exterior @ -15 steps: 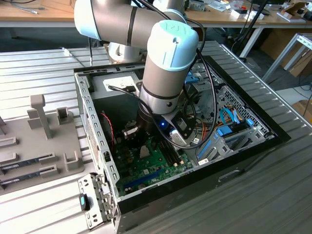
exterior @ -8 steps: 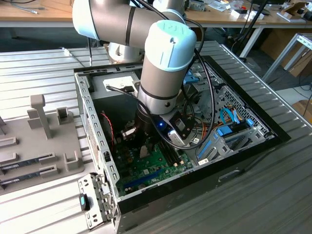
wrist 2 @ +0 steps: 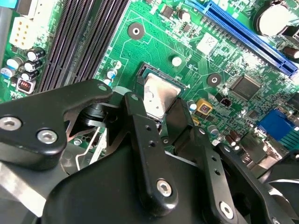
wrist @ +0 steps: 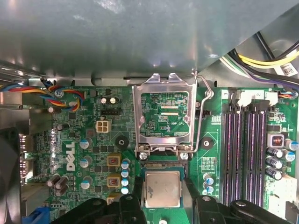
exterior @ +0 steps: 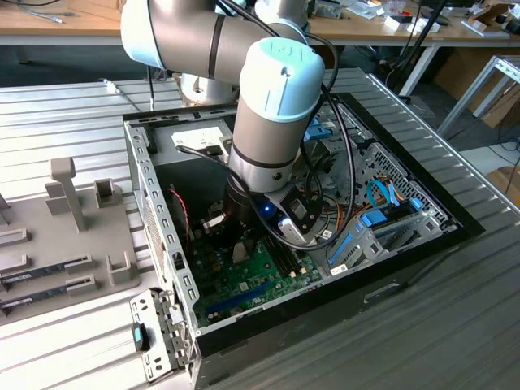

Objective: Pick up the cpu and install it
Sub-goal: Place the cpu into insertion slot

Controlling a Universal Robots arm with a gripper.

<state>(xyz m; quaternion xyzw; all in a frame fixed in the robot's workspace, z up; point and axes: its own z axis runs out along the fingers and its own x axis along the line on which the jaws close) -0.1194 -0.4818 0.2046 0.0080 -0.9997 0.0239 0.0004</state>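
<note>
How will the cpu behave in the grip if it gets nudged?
Probably rigid: the cpu is a flat metal-topped square. Likely slippery, since the fingers meet only its thin edges. Probably light, so a small nudge may skew it.

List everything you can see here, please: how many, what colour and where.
computer case: one, black and grey, lying open on the table
table: one, ribbed grey metal, under the case
circuit board: one, green, inside the case
cpu chip: one, silvery, mid-board, held from two sides
socket cover: one, silver, hinged open beside the chip
memory slots: four, black, near the socket cover
long slot: one, blue, on the board
tray: one, grey, exterior view's left, beside the case
robot arm: one, grey with pale blue caps, reaching into the case
gripper: one, black, closed on the chip
</note>
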